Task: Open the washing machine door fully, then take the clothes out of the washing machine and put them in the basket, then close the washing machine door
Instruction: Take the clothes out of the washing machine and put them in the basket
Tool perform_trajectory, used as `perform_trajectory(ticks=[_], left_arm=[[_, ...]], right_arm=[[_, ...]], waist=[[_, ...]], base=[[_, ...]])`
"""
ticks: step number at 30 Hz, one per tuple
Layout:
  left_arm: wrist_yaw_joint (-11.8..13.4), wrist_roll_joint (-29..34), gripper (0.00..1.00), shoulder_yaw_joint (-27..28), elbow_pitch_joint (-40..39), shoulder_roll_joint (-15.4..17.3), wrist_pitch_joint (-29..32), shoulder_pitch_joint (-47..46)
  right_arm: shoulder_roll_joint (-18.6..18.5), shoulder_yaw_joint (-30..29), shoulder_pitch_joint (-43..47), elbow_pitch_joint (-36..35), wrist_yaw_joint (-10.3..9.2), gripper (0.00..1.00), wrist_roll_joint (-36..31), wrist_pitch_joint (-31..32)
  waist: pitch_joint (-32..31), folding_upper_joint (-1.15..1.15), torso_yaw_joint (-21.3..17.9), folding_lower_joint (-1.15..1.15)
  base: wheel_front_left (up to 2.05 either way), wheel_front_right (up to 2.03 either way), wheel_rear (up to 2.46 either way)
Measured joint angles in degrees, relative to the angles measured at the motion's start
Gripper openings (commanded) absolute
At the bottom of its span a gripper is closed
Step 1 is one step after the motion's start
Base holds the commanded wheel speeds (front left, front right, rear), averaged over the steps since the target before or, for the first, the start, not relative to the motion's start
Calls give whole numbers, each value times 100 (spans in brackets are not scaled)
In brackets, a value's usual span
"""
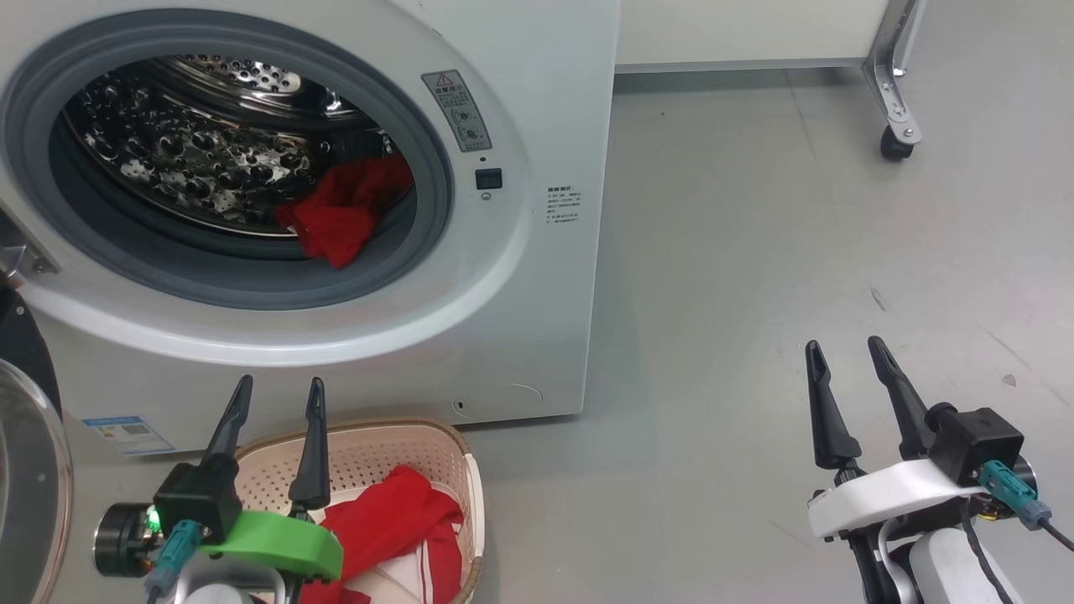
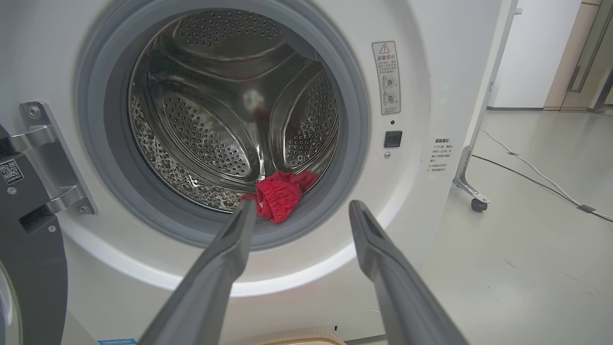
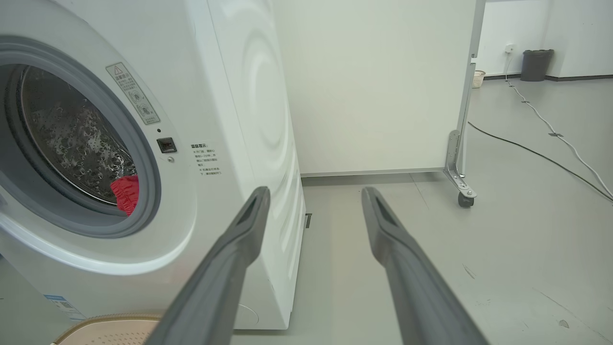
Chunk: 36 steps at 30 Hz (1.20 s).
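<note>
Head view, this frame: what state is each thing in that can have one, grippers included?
washing machine door: swung open.
washing machine: mouth uncovered, not yet empty.
red garment in the machine: at the mouth's lower right, untouched.
basket: upright on the floor, partly filled.
red clothes in the basket: piled loosely.
left gripper: open, empty, by the basket.
right gripper: open, empty.

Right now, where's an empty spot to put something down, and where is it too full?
The biggest free patch is the grey floor right of the washing machine, out to the wheeled frame leg. The left side of the drum is bare too. It's crowded at the basket: red clothes lie inside and the open left jaws hang near it.
</note>
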Motion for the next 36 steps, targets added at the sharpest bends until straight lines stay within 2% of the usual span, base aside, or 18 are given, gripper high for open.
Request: perform_trajectory(ticks=[22,32,36], left_arm=[[122,0,100,-53,-129,1,0,58],[196,155,100,-35,-202,21,0,57],[202,201,100,2,-215,143,0,43]], right_arm=[[26,40,0,-59,0,100,0,0],[31,143,-19,-294,0,100,1,0],[23,181,-30,-360,0,100,0,0]], waist=[[71,0,-68,0],[393,0,-166,0],[635,0,-264,0]], base=[[0,0,0],[0,0,0],[0,0,0]])
